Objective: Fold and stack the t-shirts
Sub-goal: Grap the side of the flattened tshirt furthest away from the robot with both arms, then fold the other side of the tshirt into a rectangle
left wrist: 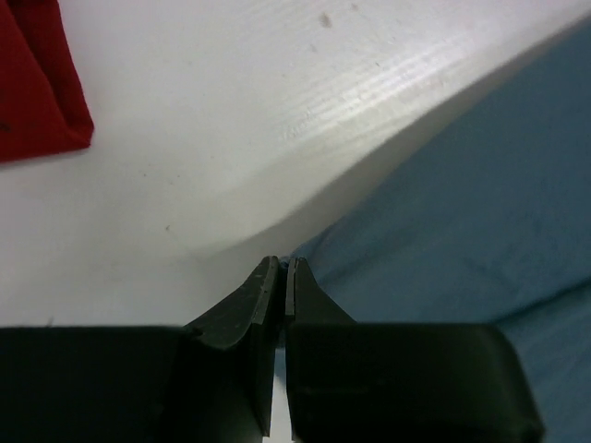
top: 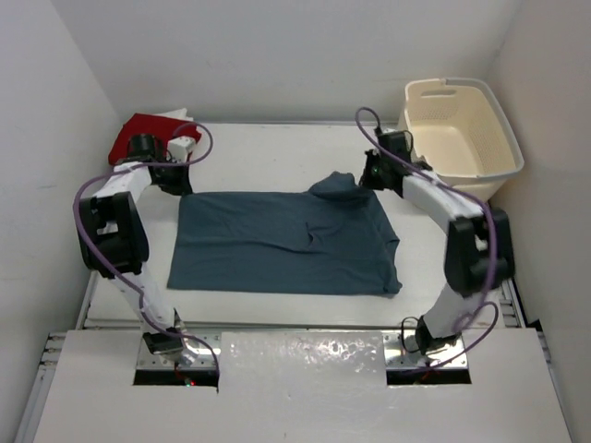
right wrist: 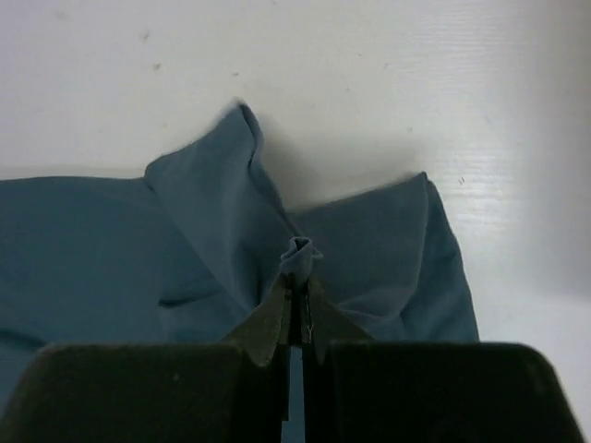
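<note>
You've got the blue-grey t-shirt spread on the table, long axis left-right, right claw pinching its bunched far-right corner, left claw pressed together on its far-left corner, near hem opposite both.

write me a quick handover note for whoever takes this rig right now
Left gripper: shut on the far left corner of the blue-grey t-shirt; the cloth looks slightly lifted there.
Right gripper: shut on a bunched fold at the shirt's far right corner.
The shirt is otherwise spread flat mid-table. The red t-shirt sits in a compact heap at the far left corner, and the cream laundry basket is at far right.
Done: both far corners gripped.
Left: fold this shirt, then stack it.
</note>
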Controlling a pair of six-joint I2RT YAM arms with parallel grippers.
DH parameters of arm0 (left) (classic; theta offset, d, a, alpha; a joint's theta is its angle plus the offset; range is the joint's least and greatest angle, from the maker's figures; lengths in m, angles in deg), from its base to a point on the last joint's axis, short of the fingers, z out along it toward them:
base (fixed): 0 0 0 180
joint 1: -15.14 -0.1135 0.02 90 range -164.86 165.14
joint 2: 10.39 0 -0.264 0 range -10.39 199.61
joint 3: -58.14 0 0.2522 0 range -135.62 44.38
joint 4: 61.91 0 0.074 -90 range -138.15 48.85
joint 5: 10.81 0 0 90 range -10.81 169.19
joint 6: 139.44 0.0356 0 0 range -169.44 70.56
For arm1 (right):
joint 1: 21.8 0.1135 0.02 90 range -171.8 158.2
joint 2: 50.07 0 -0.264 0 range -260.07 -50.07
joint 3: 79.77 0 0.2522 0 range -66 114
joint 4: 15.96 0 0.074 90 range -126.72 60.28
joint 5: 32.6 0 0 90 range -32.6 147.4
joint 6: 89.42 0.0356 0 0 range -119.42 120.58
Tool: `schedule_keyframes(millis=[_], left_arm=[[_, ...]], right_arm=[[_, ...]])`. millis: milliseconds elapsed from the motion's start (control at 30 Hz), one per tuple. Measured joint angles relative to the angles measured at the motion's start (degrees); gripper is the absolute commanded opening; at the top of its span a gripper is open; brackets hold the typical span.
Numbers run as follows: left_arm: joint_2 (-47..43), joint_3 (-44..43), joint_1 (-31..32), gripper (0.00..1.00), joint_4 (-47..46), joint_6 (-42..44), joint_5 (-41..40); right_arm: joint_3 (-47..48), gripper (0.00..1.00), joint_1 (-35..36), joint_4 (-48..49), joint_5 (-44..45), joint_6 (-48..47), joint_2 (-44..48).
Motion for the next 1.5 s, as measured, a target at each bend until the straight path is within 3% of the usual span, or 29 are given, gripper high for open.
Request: schedule_keyframes(millis=[133,233,433,633,867,1233,1500], left_arm=[[-5.38,2.27,0.0,0.0,5.35,10.21,0.24],[-7.37,5.42,0.0,0.0,9.4,15.93,-0.57],[-8.96,9.18,0.0,0.0,16.09,23.41,-3.52],[-12.59,10.08,0.0,0.0,16.46,27.06,-6.16],[-15.72,12.87,0.04,0.0,11.21,28.63,-5.31],[-16.06,22.1,0.92,0.0,10.67,35.78,-7.13],[-14.99,13.86,0.92,0.0,10.23,29.35,-5.53]], right_arm=[[-16.15,0.0,0.33,1.73,-0.52,0.79,20.0],[-24.35,0.0,0.74,0.22,-0.48,1.53,27.69],[-33.31,0.0,1.33,-6.71,-0.52,2.47,35.67],[-36.41,0.0,1.36,-12.07,0.42,2.49,41.57],[-37.57,0.0,1.38,-14.34,0.35,2.1,44.19],[-41.7,0.0,2.05,-14.43,-2.49,2.03,39.45],[-34.32,0.0,2.08,-15.78,-2.49,-0.7,33.86]])
